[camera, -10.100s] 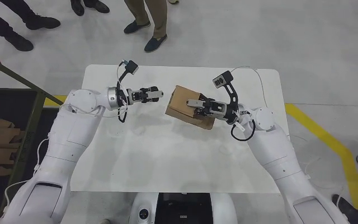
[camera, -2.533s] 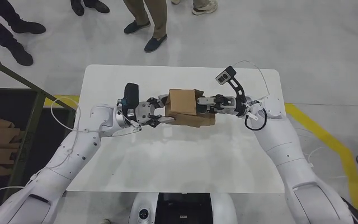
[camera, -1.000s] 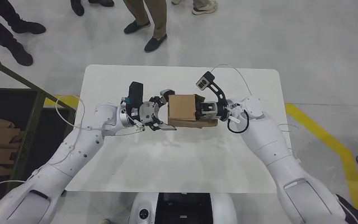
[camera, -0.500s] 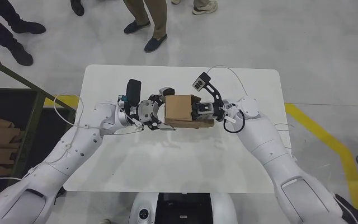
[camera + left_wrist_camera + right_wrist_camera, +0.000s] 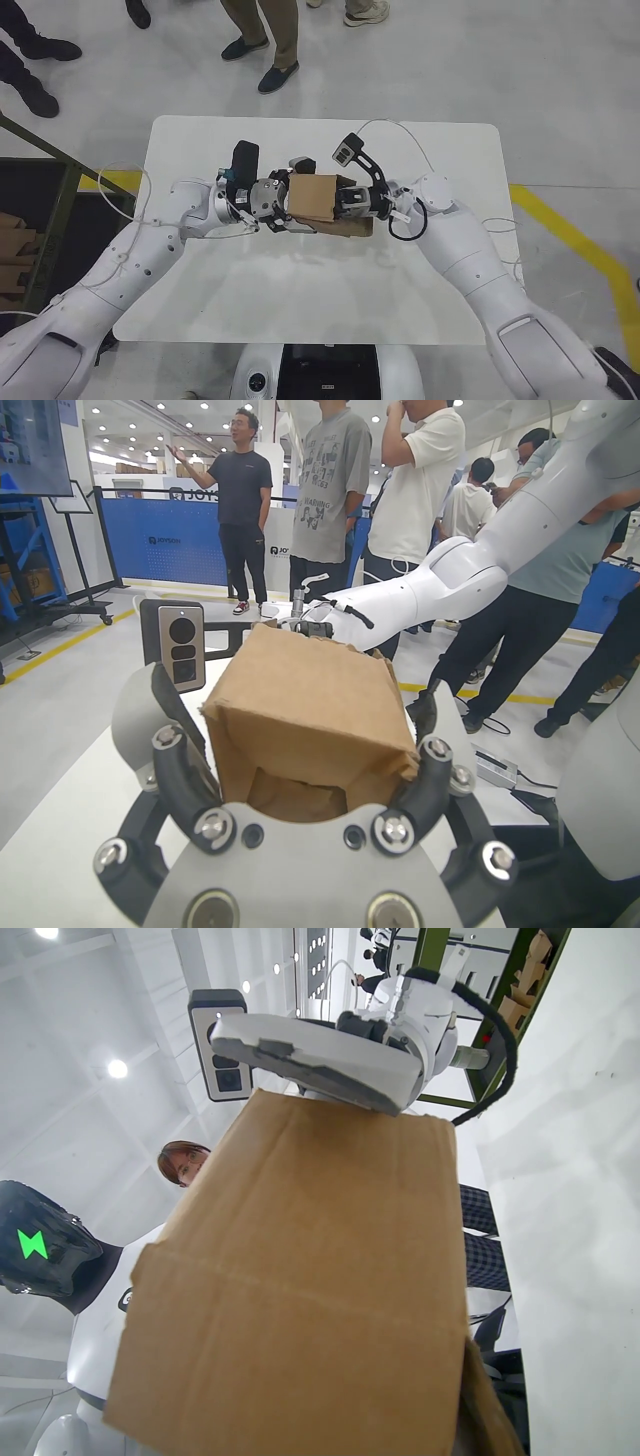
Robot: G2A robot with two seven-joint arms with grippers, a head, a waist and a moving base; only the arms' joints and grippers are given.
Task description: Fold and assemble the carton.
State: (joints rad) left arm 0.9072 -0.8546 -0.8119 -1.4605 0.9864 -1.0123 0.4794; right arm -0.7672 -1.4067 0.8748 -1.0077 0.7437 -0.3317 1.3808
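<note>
The brown carton (image 5: pixel 315 198) is held above the middle of the white table (image 5: pixel 400 290), between my two arms. My left gripper (image 5: pixel 288 195) is open, and its two fingers straddle the carton's near end. In the left wrist view the carton (image 5: pixel 305 710) sits between the fingers (image 5: pixel 167 720), with an inner flap showing in its open end. My right gripper (image 5: pixel 347 199) is shut on the carton's opposite end. In the right wrist view the carton (image 5: pixel 310 1268) is seen close up, with one left finger (image 5: pixel 310 1068) beyond its far edge.
Several people stand beyond the table's far edge (image 5: pixel 262 45). A green rack (image 5: pixel 40 170) with cardboard stands to the left of the table. A small grey power brick (image 5: pixel 495 767) lies on the floor beside the table.
The right arm has carried the carton toward the left gripper. The left gripper's open fingers have slid farther over the carton's end.
</note>
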